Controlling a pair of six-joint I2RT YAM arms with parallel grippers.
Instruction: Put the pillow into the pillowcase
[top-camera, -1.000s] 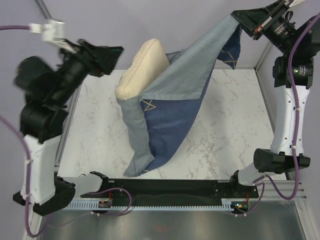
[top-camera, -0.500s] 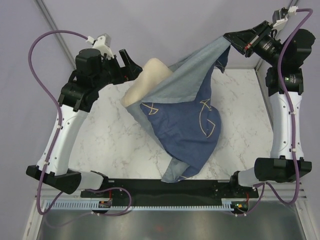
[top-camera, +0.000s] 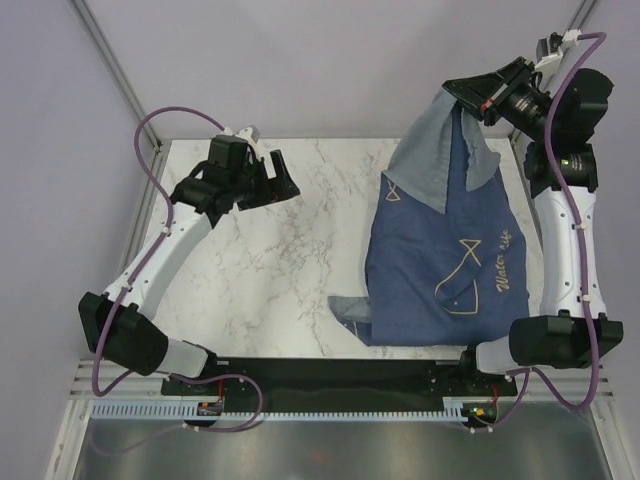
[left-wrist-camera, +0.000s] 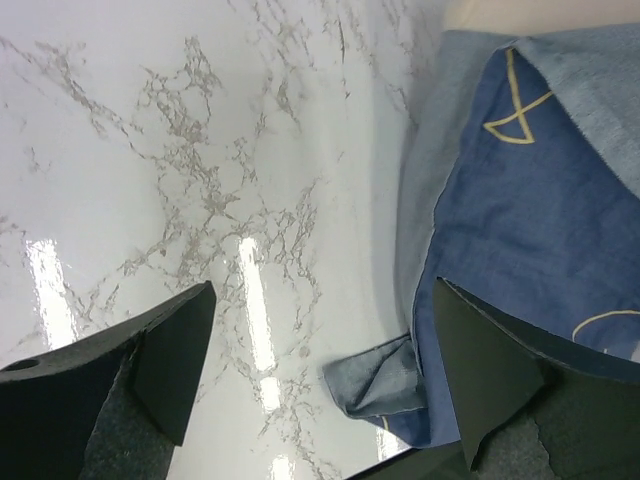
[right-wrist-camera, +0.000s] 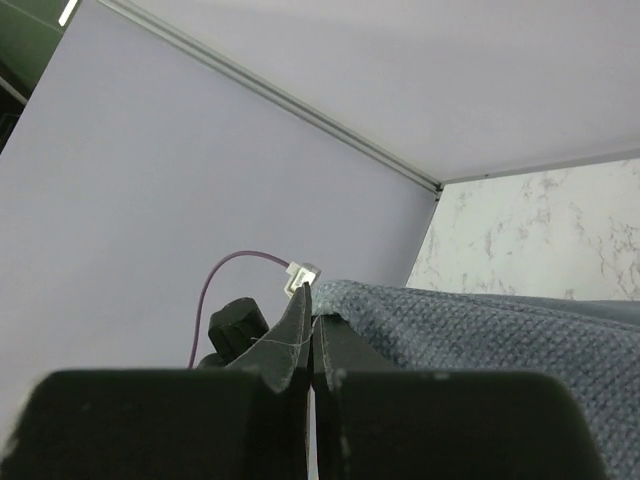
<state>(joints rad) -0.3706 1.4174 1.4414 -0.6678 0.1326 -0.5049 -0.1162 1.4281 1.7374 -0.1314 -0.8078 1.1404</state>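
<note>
Pillowcase (top-camera: 440, 265) swung right — right tool (top-camera: 456, 92) pinching its top edge, left tool (top-camera: 287, 183) spread.

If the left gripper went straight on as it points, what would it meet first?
The left gripper would probably meet the white marble tabletop, close beside the dark blue fish-print fabric pillowcase; depth is unclear.

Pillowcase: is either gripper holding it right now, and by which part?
The right gripper holds the pillowcase by its raised top edge, where the pale inner side shows. The left gripper is open and empty.
</note>
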